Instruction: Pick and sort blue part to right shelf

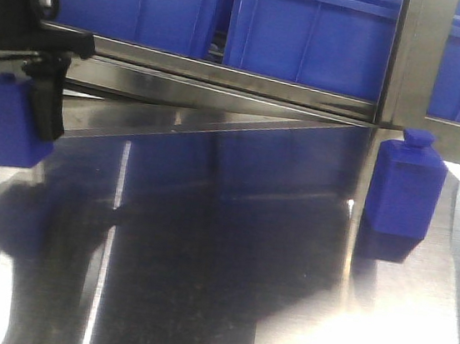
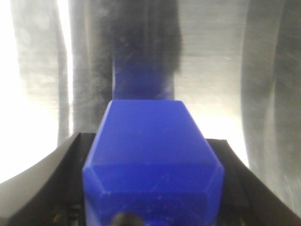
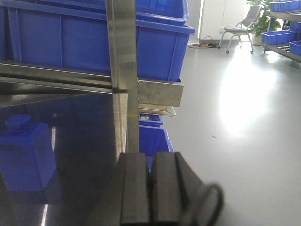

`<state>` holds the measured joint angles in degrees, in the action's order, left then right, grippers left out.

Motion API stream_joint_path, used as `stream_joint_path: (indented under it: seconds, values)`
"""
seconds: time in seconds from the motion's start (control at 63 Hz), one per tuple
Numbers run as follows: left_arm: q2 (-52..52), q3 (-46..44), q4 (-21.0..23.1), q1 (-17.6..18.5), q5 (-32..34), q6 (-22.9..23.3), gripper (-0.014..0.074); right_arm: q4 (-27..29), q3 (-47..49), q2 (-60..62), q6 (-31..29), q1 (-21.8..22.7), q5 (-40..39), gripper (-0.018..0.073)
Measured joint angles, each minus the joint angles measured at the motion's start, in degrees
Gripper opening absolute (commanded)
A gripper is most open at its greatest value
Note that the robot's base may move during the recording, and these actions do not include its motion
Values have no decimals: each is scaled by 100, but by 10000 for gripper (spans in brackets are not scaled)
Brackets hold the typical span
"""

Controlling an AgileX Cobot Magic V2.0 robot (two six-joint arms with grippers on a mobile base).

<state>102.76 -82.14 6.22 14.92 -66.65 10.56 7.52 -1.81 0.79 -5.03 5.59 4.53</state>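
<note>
1. The left gripper [image 1: 9,107] is clamping the held part [image 2: 153,150] and hanging it over the table [image 1: 222,305], far left of the steel post [image 1: 416,60].
2. The right gripper [image 3: 149,188] is sitting pressed together just in front of the post, carrying nothing.
3. A second part [image 1: 404,189], also blue, is standing upright on the table at the post's foot; whether it is touching the post cannot be told.
4. The step in hand appears to be the carry toward the right shelf. The held part is needing a level, steady ride, staying clear of the table while passing under the shelf rail [image 1: 224,79].
5. Nearing the post, the arm is likely needing to steer around the second part so that nothing is getting knocked.
6. In the left wrist view the part is filling the gripper squarely, which is boding well for an upright set-down.
7. Blue bins [image 1: 315,23] are lining the shelf on both sides of the post. Their rims are sitting above the cameras, so their contents cannot be told.
8. A lower bin [image 3: 153,136] is showing beneath the rail, right of the post, its contents likewise hidden.
</note>
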Motion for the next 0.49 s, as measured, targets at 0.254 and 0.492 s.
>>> stream_joint_path:
  seconds: [0.254, 0.492]
  values:
    - [-1433, 0, -305, 19, 62, -548, 314, 0, 0, 0, 0, 0, 0, 65]
    - [-3465, 781, -506, 19, 847, -893, 314, 56, 0, 0, 0, 0, 0, 65]
